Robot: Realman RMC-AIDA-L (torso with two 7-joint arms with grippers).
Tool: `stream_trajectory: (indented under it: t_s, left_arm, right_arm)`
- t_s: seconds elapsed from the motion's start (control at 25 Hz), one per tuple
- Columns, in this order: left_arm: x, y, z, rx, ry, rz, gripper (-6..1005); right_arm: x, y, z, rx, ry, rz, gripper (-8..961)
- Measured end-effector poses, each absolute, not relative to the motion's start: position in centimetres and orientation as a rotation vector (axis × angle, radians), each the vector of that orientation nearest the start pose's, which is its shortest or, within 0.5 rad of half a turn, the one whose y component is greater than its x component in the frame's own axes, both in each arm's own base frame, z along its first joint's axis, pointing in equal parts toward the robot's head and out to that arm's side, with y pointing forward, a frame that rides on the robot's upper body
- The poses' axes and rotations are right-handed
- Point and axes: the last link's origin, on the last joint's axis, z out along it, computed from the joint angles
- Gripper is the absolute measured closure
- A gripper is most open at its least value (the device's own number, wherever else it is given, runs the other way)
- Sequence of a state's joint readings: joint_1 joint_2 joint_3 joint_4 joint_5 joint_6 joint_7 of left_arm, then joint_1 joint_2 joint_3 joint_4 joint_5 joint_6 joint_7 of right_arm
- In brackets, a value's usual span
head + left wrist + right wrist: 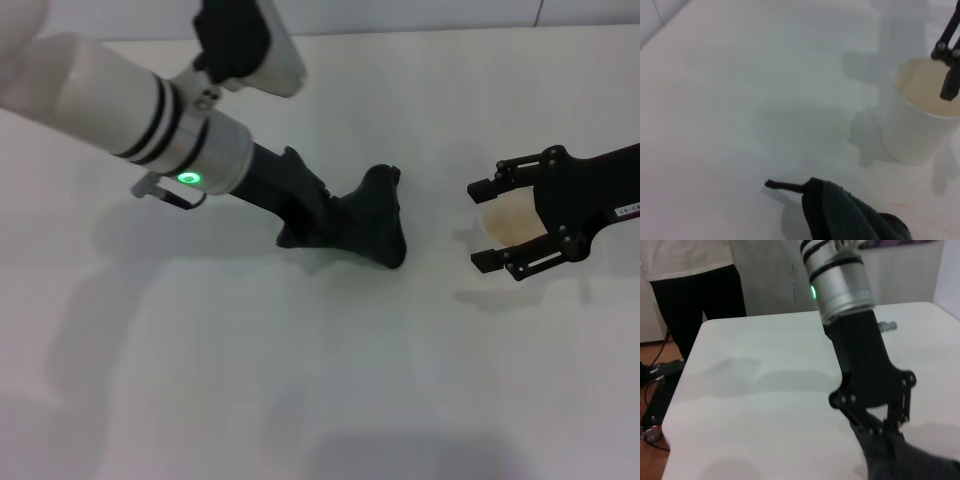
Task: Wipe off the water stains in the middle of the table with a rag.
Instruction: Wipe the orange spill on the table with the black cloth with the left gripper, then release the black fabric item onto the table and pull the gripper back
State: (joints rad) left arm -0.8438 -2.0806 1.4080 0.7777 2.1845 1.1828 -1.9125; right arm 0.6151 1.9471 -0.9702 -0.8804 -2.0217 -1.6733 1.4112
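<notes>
My left gripper (340,218) is shut on the dark rag (385,228) and holds it just above the white table (300,380) near the middle. The rag's folds and pointed corner tab show in the left wrist view (840,215). The right wrist view shows the left gripper (880,427) clamped on the rag (910,462). I see no orange-brown stain on the bare table; it may lie under the rag. My right gripper (497,225) is open at the right, its fingers on either side of a white cup (508,224).
The white cup (922,115) holds a pale orange-brown liquid and stands just right of the rag. A person in dark trousers (695,295) stands beyond the table's far edge (705,322). Bare tabletop lies in front of the rag.
</notes>
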Motion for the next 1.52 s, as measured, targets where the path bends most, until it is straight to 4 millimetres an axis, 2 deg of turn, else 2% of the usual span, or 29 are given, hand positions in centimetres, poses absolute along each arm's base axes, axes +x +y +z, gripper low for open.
stream_trajectory:
  t_s: [0.2,0.52,0.6,0.84,1.12,1.36,1.52]
  left_arm:
    - [-16.3,38.6,-6.4,-2.968,-0.377,0.071,895]
    - [-17.2,38.1,-6.2,-2.967,-0.452,0.053,890]
    - [-17.3,38.2,-6.0,-2.956,-0.464,0.039,701]
    - [-17.9,37.8,-5.1,-2.929,-0.436,-0.012,488]
    - [-19.4,35.9,-2.0,-2.924,-0.409,-0.209,322]
    - [-22.3,33.2,0.9,-2.925,-0.349,-0.434,178]
    - [-24.2,31.7,2.2,-2.927,-0.352,-0.494,104]
  right_arm:
    - [21.8,35.6,4.4,-3.004,0.096,0.311,123]
    - [21.8,35.6,4.3,-3.002,0.089,0.307,124]
    - [21.8,35.7,4.3,-3.001,0.089,0.306,124]
    - [21.8,35.6,4.3,-3.000,0.094,0.307,124]
    - [22.5,35.4,4.9,-2.989,0.126,0.305,123]
    - [22.7,35.4,4.9,-2.985,0.142,0.300,123]
    - [23.1,35.6,5.1,-2.979,0.179,0.302,124]
